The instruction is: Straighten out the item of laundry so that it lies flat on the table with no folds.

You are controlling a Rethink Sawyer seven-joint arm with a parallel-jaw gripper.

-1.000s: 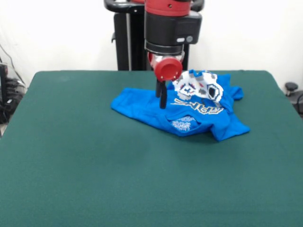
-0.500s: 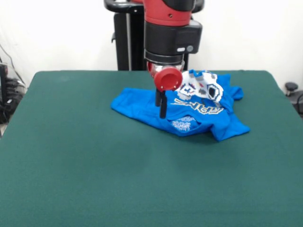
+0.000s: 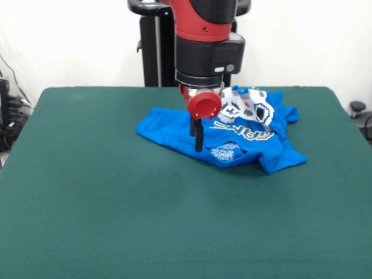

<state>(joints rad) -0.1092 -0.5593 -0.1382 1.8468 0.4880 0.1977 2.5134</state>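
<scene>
The item of laundry [image 3: 165, 129], a bright blue T-shirt, lies crumpled at the far middle of the table [image 3: 110, 203]. Its white pixel print [image 3: 247, 106] is bunched up at the back, with upside-down lettering below it. Folds overlap along its near edge and one sleeve sticks out to the right. My gripper [image 3: 198, 145] hangs from the red and black arm, its tip still in the air by the shirt's near edge, left of the lettering. From this angle its jaws line up, so their state does not show.
Green cloth stretches wide to the left, right and front of the shirt. Cables hang off the table's left edge [image 3: 9, 116]. A small black object [image 3: 356, 107] stands beyond the right edge, against the white wall.
My gripper has come down and towards the near edge of the shirt over the last second. The shirt's shape looks unchanged.
</scene>
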